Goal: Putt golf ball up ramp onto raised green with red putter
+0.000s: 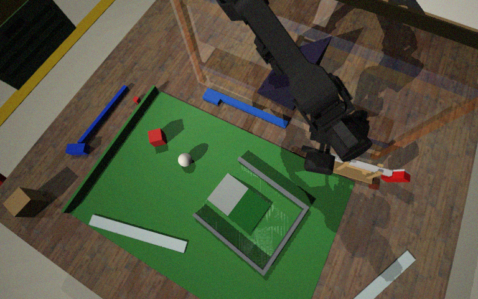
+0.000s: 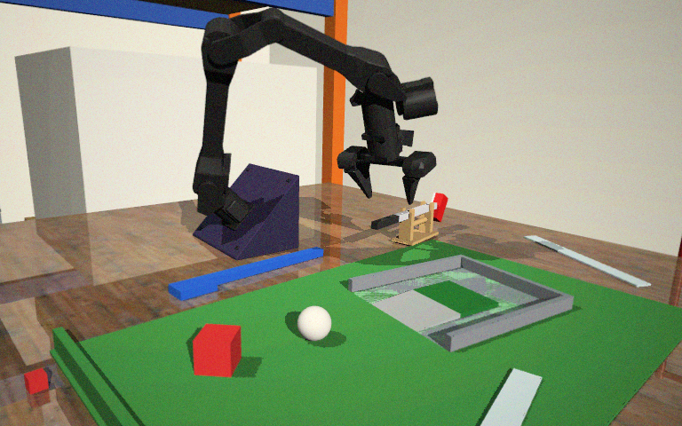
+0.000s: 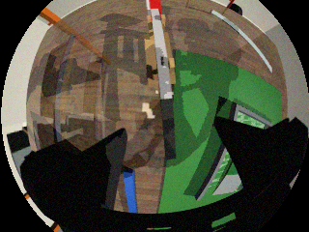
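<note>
The putter (image 1: 396, 176) (image 2: 440, 207) (image 3: 161, 58) has a red head, white shaft and black grip, and rests across a wooden stand (image 1: 354, 173) (image 2: 419, 237). My gripper (image 2: 390, 199) (image 3: 172, 127) is open and empty, pointing down above the putter's grip end. In the wrist view the black grip lies between the fingertips. The white golf ball (image 1: 184, 159) (image 2: 313, 322) sits on the green mat (image 1: 140, 183) (image 2: 150, 361). Beyond it, the grey ramp (image 1: 227, 194) (image 2: 417, 309) leads up to the darker raised green (image 1: 250, 211) (image 2: 456, 297).
Grey walls (image 1: 285, 239) (image 2: 508, 324) border the raised green on three sides. A red cube (image 1: 155, 137) (image 2: 216, 350) stands near the ball. A blue bar (image 1: 253, 111) (image 2: 246, 273) lies beside the mat. One white strip (image 1: 137, 232) (image 2: 512, 397) lies on the mat.
</note>
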`<state>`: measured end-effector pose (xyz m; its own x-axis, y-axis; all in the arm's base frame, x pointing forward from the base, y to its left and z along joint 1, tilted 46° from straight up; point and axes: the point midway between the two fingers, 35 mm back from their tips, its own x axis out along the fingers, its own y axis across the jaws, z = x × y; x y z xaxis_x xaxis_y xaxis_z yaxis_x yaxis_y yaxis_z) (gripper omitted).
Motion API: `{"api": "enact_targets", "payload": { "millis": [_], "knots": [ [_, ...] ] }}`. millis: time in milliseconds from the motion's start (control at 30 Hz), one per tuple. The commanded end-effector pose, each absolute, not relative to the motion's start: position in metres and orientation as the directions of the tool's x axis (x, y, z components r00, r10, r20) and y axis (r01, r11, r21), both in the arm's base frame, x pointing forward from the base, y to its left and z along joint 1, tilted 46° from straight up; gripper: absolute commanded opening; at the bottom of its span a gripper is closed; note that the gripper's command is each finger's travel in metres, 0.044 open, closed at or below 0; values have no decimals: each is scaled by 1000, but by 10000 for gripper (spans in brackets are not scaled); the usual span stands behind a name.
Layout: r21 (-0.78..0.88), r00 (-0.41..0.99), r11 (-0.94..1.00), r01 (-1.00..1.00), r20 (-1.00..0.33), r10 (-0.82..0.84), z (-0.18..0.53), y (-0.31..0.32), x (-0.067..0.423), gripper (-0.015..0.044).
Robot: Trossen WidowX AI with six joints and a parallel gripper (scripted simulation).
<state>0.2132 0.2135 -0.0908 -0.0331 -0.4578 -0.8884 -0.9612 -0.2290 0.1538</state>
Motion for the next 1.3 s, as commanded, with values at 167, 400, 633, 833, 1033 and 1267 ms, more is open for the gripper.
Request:
{"api": "enact_targets", "payload": {
  "millis": [167,400,633,833,1033,1267],
  "knots": [
    [148,-26,-202,-968,-862,-506,-90,201,214,440],
    [147,-26,-202,-968,-862,-506,-103,186,216,440],
    [147,-25,-202,-968,-862,-507,-116,173,217,440],
    [147,-25,-202,-968,-862,-507,-120,169,217,440],
    [147,-25,-202,-968,-862,-507,-124,165,217,440],
    [147,-25,-202,-968,-861,-507,-131,157,218,440]
  ]
}}
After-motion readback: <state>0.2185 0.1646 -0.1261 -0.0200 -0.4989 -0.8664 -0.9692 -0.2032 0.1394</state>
